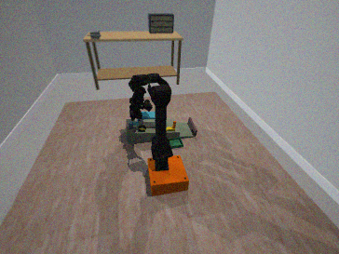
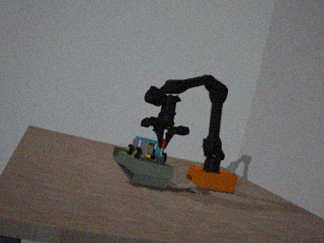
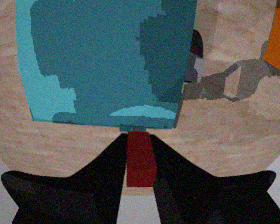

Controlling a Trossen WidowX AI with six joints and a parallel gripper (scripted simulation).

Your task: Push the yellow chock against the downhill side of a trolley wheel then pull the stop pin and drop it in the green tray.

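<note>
One red-headed pin (image 2: 164, 143) (image 3: 140, 160) is grasped by the gripper (image 2: 163, 144) (image 3: 136, 138); it should pull straight out, clear of the trolley (image 1: 148, 115) (image 2: 141, 139) (image 3: 100, 65) just beside its fingers.

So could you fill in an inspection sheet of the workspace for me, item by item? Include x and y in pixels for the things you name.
Surface: wood-grain top (image 1: 93, 192) (image 2: 89, 192), with the arm's shadow across it.
Ramp (image 1: 186, 132) (image 2: 151, 180): grey-green, on the wood-grain top.
Trolley (image 1: 148, 115) (image 2: 141, 139) (image 3: 100, 65): blue-topped, standing on the ramp.
Stop pin (image 2: 164, 143) (image 3: 140, 160): red head at the trolley's end, between the gripper's fingers.
Chock: yellow with an orange handle (image 1: 174, 125), on the ramp; wheel contact cannot be told.
Green tray (image 1: 176, 143): beside the ramp; no pin seen in it.
Gripper (image 1: 135, 118) (image 2: 163, 144) (image 3: 136, 138): shut on the stop pin's head.
Clutter: nothing seen.
Cables: nothing seen.
Surroundings: plain walls; a wooden shelf table (image 1: 126, 36) holding a drawer unit (image 1: 161, 23).
</note>
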